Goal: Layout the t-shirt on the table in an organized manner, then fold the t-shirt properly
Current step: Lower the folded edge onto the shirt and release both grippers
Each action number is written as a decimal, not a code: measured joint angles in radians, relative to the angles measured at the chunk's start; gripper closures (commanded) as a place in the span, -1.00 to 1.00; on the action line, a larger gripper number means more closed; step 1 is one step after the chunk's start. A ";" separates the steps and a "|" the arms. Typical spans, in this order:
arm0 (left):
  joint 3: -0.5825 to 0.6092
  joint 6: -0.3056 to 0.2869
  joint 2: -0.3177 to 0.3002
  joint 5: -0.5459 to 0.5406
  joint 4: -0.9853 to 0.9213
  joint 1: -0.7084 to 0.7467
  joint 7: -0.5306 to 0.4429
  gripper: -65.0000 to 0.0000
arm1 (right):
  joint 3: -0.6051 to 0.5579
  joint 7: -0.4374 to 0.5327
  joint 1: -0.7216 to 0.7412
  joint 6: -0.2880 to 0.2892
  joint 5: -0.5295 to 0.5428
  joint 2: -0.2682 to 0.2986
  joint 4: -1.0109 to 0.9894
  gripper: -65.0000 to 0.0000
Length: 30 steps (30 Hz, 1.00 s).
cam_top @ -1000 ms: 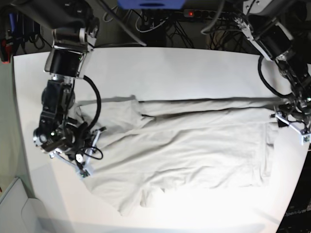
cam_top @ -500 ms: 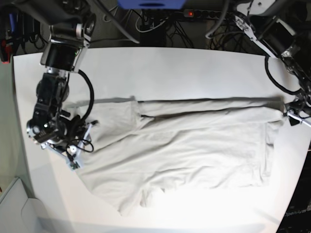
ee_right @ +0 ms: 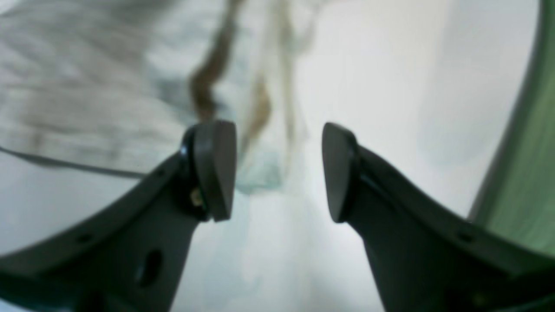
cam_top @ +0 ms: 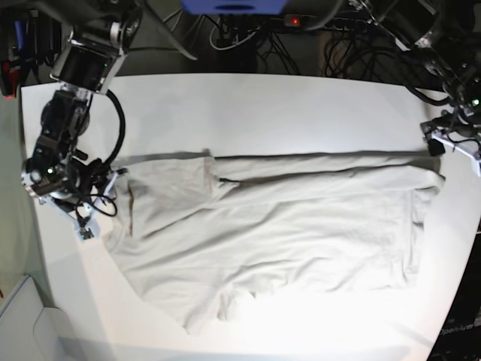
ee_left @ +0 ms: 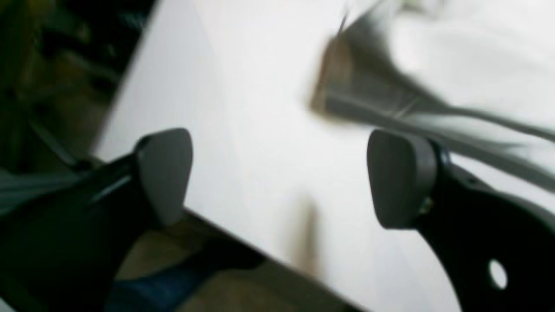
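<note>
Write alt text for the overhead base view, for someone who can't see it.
A wrinkled grey-beige t-shirt lies spread across a white table. The robot's right gripper hangs by its left end and the left gripper by its right end, neither holding the cloth.

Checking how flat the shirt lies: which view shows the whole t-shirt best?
The base view: the whole t-shirt lies spread on the table. Both wrist views catch only blurred edges of it.
</note>
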 measured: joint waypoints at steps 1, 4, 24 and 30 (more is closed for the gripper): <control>0.000 -0.008 0.003 -0.001 -0.018 0.000 -0.014 -0.92 | -0.005 0.002 0.000 0.000 0.001 0.002 -0.002 -0.01; -0.014 -0.011 0.004 -0.007 -0.063 -0.006 -0.082 -0.92 | -0.011 0.009 0.001 0.000 0.010 0.006 -0.007 -0.01; 0.041 0.002 -0.080 0.019 -0.418 -0.200 -0.149 -0.85 | -0.006 0.006 -0.019 0.000 0.008 0.014 -0.008 0.00; 0.111 -0.008 -0.083 0.000 -0.462 -0.206 -0.192 -0.02 | -0.006 0.006 -0.023 0.000 0.008 0.018 -0.008 0.00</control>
